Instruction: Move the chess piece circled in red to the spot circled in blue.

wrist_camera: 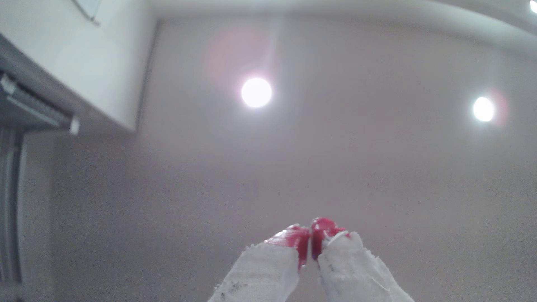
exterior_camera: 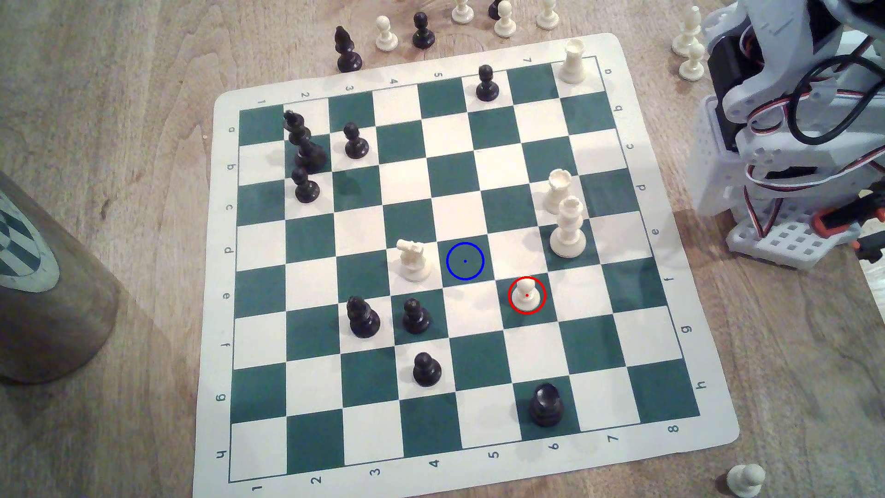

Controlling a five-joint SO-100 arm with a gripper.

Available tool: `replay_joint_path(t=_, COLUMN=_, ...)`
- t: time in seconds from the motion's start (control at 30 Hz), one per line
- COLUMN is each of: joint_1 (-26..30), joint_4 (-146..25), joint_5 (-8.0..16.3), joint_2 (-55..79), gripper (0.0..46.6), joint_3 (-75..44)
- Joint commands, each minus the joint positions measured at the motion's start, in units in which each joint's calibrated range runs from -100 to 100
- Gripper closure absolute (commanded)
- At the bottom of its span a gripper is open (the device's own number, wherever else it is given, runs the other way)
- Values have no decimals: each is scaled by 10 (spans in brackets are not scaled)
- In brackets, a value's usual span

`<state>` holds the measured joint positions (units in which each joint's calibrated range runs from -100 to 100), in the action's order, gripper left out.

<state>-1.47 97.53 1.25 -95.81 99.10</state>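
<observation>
The cream-white pawn [exterior_camera: 526, 294] stands upright inside a red ring on a green square of the board [exterior_camera: 637, 412], toward the exterior view's right. The blue-ringed green square [exterior_camera: 465, 261] lies one square diagonally away, up and to the exterior view's left, and is bare. In the wrist view my gripper [wrist_camera: 309, 236] points up at the ceiling, its red-tipped, white-wrapped fingers [wrist_camera: 299, 241] pressed together with nothing between them. The arm's white body [exterior_camera: 790, 124] is folded at the exterior view's right edge, off the board.
A cream knight [exterior_camera: 413, 261] stands just left of the blue ring. Two tall cream pieces [exterior_camera: 567, 230] stand up-right of the pawn. Black pawns [exterior_camera: 415, 317] sit below the knight and a black rook [exterior_camera: 546, 404] near the front. Captured pieces line the far table edge; a cylinder [exterior_camera: 43, 287] stands at the left.
</observation>
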Motion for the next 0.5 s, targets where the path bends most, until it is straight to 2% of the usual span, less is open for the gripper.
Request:
replay_joint_path(t=0.0, joint_1=17, joint_4=-115, joint_5=2, joint_2=0, gripper=464, joint_3=-47)
replay_joint_path(t=0.33, joint_1=28, joint_4=-617, joint_5=4, joint_2=1, gripper=464, joint_3=-247)
replay_joint_path(t=0.47, joint_1=25, joint_4=-735, joint_5=4, joint_2=1, gripper=464, joint_3=-267)
